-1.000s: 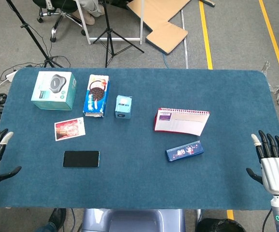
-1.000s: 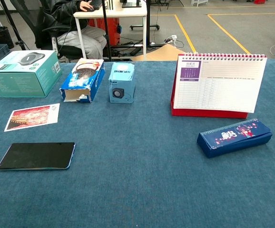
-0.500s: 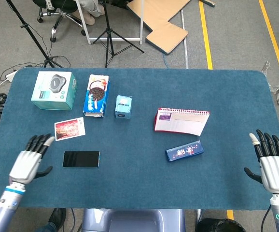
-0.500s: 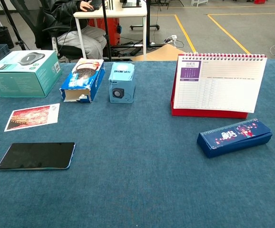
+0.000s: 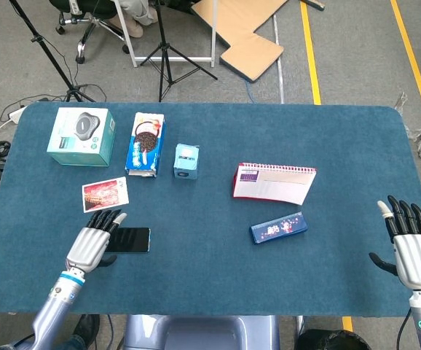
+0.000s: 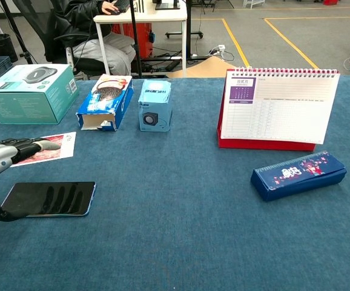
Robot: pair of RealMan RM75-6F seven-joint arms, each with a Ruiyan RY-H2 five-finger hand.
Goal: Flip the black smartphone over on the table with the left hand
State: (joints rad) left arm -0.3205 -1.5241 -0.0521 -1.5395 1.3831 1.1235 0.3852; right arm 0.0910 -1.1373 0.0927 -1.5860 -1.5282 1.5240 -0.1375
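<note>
The black smartphone (image 5: 132, 239) (image 6: 54, 198) lies flat, screen up, near the table's front left. My left hand (image 5: 94, 242) (image 6: 2, 159) hovers over the phone's left end with fingers spread, holding nothing; in the head view it hides that end. The chest view shows the hand raised above the phone, its reflection on the glass. My right hand (image 5: 412, 246) stays open at the table's front right corner, far from the phone.
A postcard (image 5: 105, 194) lies just behind the phone. Further back stand a teal box (image 5: 81, 135), a cookie box (image 5: 146, 143) and a small blue cube box (image 5: 186, 160). A desk calendar (image 5: 274, 182) and a blue pencil case (image 5: 278, 227) sit to the right.
My left hand has moved right from the table's left edge until it is over the phone's left end. The phone has not moved. The right hand is nearly still.
</note>
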